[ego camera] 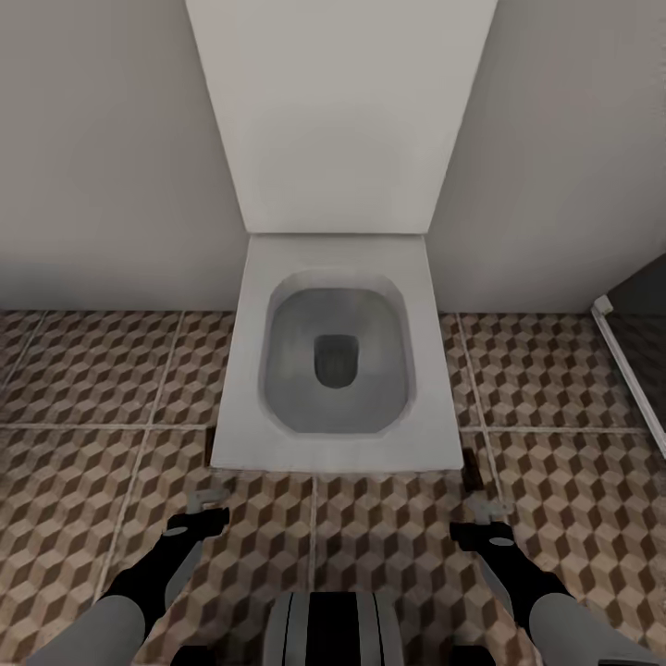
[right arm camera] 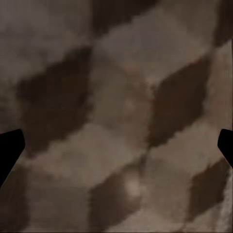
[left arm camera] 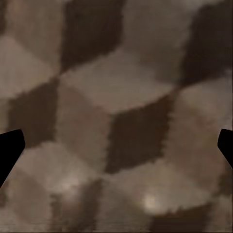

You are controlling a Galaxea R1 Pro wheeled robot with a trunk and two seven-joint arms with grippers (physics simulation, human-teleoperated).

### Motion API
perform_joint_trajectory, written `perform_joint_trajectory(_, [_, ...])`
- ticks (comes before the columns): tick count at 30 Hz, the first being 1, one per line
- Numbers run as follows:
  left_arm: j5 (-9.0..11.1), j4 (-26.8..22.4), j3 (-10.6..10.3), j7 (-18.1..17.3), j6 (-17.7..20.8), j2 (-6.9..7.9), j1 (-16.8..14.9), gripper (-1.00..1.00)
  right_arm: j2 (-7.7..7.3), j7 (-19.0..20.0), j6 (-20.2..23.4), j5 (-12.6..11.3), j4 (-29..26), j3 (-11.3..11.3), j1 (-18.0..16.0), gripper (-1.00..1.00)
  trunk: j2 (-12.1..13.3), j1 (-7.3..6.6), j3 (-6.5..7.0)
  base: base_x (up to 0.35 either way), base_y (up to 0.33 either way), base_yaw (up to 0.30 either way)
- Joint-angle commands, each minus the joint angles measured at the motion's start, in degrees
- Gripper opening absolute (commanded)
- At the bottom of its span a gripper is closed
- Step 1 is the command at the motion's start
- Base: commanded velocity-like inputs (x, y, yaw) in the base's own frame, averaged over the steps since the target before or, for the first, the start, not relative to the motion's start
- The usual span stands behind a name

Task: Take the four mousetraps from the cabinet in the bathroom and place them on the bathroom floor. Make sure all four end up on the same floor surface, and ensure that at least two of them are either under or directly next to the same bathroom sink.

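Observation:
The cube-patterned bathroom floor (ego camera: 92, 481) spreads below me, and both wrist views look straight down at the floor (left arm camera: 116, 97) and floor (right arm camera: 116, 111) from close up. My left gripper (ego camera: 205, 507) hangs low over the tiles, open, with nothing between its fingers (left arm camera: 9, 148). My right gripper (ego camera: 487, 511) is open too, its fingers (right arm camera: 9, 148) wide apart. A small dark-brown slab (ego camera: 474, 470), possibly a mousetrap, lies on the floor just ahead of the right gripper. Another thin dark piece (ego camera: 211, 446) lies ahead of the left gripper. The cabinet and sink are out of view.
A white square toilet (ego camera: 259, 435) with its lid (ego camera: 338, 111) raised stands straight ahead against the pale wall (ego camera: 92, 185). A white-edged dark panel (ego camera: 634, 361) runs along the far right. Open tiles lie on both sides of the toilet.

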Motion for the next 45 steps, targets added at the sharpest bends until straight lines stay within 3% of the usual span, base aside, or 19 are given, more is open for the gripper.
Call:
perform_joint_trajectory(1, [0.58, -0.35, -0.47, 0.44, 0.29, 0.08, 0.0, 1.0, 0.02, -0.08, 0.4, 0.43, -0.14, -0.15, 0.01, 1.0, -0.01, -0.04, -0.03, -0.335, 0.0, 0.0])
perform_joint_trajectory(45, [0.67, -2.17, -0.34, 0.12, 0.29, 0.0, 0.0, 1.0, 0.02, -0.08, 0.34, 0.43, -0.18, -0.12, 0.01, 1.0, -0.01, -0.04, -0.03, -0.327, 0.0, 0.0])
